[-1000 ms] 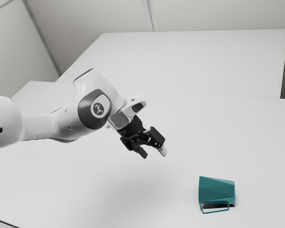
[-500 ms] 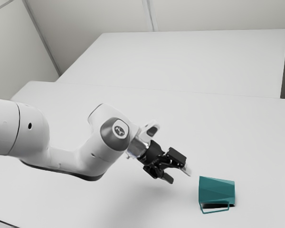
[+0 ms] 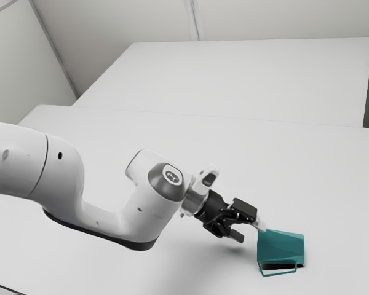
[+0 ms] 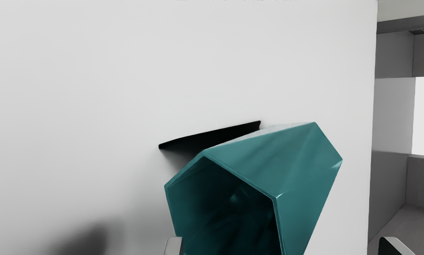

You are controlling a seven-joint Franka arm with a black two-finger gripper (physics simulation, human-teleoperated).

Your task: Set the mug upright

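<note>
A small dark emblem (image 3: pixel 172 177) stands on a pale oval disc (image 3: pixel 178 171) set in the grey cap (image 3: pixel 161 189) of the white arm (image 3: pixel 135 215), too small to read as letters, and no words or numbers are legible.

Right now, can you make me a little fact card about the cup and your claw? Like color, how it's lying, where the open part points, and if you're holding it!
thing: mug
color: teal
how it lies: on its side, not upright
open end: faces my claw
handle: on the side nearer the exterior view's bottom edge
resting on: white table
claw: open, fingers apart, right by the mug's rim
held: no
touching: can't tell
</note>
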